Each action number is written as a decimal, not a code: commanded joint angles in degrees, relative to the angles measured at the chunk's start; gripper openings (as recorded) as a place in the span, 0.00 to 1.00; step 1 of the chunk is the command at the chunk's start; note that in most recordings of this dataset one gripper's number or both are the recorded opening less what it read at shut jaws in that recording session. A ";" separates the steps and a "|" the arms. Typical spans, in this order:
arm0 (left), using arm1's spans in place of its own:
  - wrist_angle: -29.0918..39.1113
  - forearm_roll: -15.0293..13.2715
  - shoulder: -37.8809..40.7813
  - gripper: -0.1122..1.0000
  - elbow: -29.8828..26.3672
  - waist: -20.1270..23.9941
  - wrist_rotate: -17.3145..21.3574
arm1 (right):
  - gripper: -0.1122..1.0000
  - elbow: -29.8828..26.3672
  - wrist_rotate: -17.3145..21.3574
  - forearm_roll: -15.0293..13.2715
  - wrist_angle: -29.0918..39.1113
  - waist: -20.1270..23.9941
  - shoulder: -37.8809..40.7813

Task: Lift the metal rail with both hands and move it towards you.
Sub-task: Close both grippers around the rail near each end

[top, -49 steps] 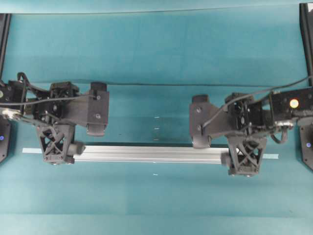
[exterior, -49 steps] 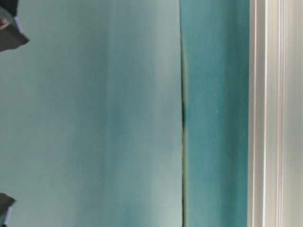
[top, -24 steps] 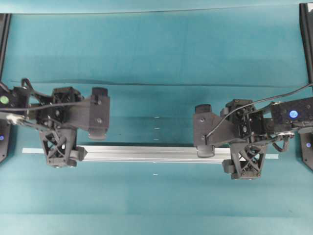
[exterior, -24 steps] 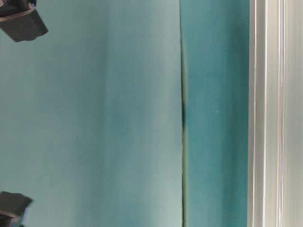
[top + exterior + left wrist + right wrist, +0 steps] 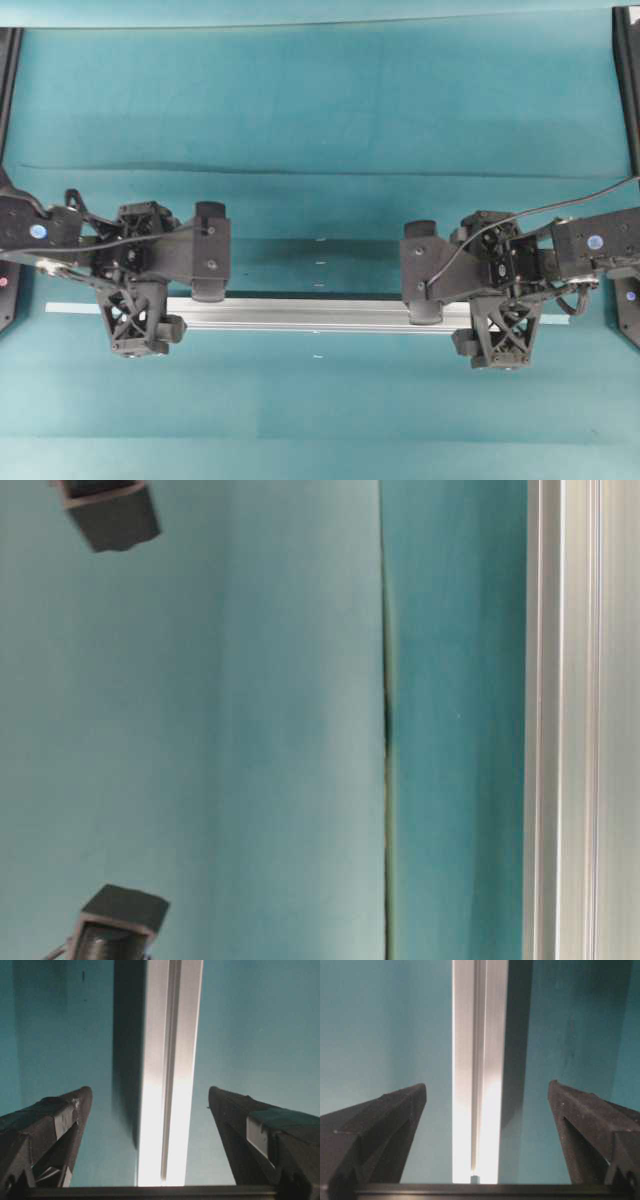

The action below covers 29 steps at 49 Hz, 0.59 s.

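Since a second ago both arms have settled lower over the metal rail (image 5: 315,313), which has not moved. It lies flat on the teal table (image 5: 320,100), long axis running left to right. The left gripper (image 5: 150,1105) and right gripper (image 5: 487,1100) each straddle one end, jaws wide and empty, the rail centred between the fingers and untouched.

Metal rail (image 5: 315,314) beneath left gripper (image 5: 140,318), right gripper (image 5: 505,335).
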 commanded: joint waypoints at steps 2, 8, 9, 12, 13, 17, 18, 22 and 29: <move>-1.49 0.09 0.35 0.99 0.35 -0.53 -0.26 | 1.00 0.79 0.09 0.09 -1.67 0.09 0.70; -3.34 0.09 0.88 0.99 1.23 -1.05 -1.05 | 1.00 1.85 0.53 0.09 -3.78 0.09 1.23; -3.52 0.09 0.97 0.99 1.23 -1.05 -1.23 | 1.00 2.02 0.79 0.09 -4.13 0.09 1.23; -3.96 0.09 1.05 0.99 1.41 -1.14 -1.58 | 1.00 2.64 1.67 0.09 -5.27 0.09 1.32; -4.04 0.09 1.14 0.99 1.49 -1.14 -1.76 | 1.00 2.81 1.85 0.09 -5.45 0.00 1.32; -5.01 0.09 1.23 0.99 1.93 -1.23 -2.20 | 1.00 3.60 2.37 0.09 -6.68 0.00 1.41; -5.54 0.00 1.32 0.99 2.20 -1.32 -2.37 | 1.00 3.78 2.37 0.09 -6.86 0.00 1.41; -6.77 0.09 1.67 0.99 3.08 -1.49 -2.55 | 1.00 4.31 2.37 0.09 -7.73 0.00 1.58; -9.32 0.09 2.72 0.99 4.31 -1.58 -2.55 | 1.00 5.27 2.37 0.09 -9.05 -0.09 2.72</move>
